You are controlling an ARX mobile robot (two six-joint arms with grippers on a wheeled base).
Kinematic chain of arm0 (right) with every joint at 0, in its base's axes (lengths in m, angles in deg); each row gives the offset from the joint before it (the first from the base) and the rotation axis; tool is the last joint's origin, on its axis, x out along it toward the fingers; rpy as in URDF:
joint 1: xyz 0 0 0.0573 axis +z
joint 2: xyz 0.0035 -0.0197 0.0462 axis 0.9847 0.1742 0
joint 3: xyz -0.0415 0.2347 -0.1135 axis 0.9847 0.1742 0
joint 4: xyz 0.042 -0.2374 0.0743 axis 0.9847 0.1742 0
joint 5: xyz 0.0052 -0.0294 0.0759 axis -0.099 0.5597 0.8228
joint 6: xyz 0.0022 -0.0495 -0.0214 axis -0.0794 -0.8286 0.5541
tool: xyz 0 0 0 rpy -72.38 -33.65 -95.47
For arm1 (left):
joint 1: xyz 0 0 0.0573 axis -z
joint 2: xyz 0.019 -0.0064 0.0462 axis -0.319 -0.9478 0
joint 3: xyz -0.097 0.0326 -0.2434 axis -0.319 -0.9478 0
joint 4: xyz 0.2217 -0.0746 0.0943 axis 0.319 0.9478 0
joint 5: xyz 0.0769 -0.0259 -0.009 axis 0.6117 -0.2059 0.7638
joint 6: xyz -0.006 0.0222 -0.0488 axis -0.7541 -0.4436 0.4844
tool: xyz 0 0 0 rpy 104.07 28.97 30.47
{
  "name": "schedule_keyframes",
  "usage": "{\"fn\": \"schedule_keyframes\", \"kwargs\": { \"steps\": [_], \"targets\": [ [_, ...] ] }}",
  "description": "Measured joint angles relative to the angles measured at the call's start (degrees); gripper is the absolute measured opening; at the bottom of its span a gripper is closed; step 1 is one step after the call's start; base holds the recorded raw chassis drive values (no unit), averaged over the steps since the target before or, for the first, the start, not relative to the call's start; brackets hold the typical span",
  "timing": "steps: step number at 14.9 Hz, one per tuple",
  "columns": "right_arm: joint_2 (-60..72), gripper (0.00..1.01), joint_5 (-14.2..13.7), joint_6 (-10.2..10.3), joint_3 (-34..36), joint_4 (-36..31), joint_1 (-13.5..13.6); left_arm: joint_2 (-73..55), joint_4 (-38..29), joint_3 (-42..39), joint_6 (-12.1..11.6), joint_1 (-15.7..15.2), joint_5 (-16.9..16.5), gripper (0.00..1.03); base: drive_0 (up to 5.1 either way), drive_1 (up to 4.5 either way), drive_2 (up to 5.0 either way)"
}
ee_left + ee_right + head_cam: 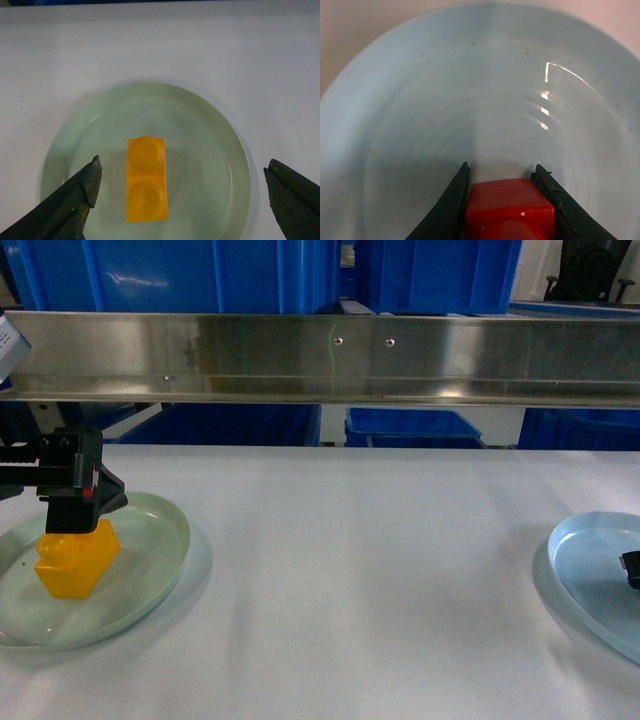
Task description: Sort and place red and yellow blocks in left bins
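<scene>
Left hand (182,192) is spread wide over the pale green plate (210,130), fingers (80,192) either side of the yellow block (146,180) and not touching it. Block lies flat in the middle of the plate, two round studs up. From the head view the same hand (75,502) sits just above the block (76,558), at the left edge of the white table (360,570).

Right hand (506,202) is closed on a red block (510,207) — both fingers (447,210) pressed against its sides, low over the pale blue plate (445,100). Can't tell if the block rests on the plate or is lifted off it. Head view only catches a black sliver of that hand (631,568) at the right edge, over the blue plate (585,560).

Blue crates (200,275) stand behind the table — past a steel rail (330,358).
</scene>
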Motion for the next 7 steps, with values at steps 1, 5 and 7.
{"fn": "schedule_keyframes", "kwargs": {
  "steps": [1, 5, 7],
  "targets": [
    [-0.8, 0.29, 0.6, 0.9, 0.7, -1.4, 0.2, 0.0, 0.0, 0.0, 0.0, 0.0, 0.0, 0.98, 0.0, 0.00, 0.0],
    [-20.5, 0.29, 3.0, 5.9, 5.7, -10.0, 2.7, 0.0, 0.0, 0.0, 0.0, 0.0, 0.0, 0.98, 0.0, 0.00, 0.0],
    [-35.2, 0.29, 4.4, 8.6, 9.1, -7.3, 5.0, 0.0, 0.0, 0.0, 0.0, 0.0, 0.0, 0.98, 0.0, 0.00, 0.0]
  ]
}}
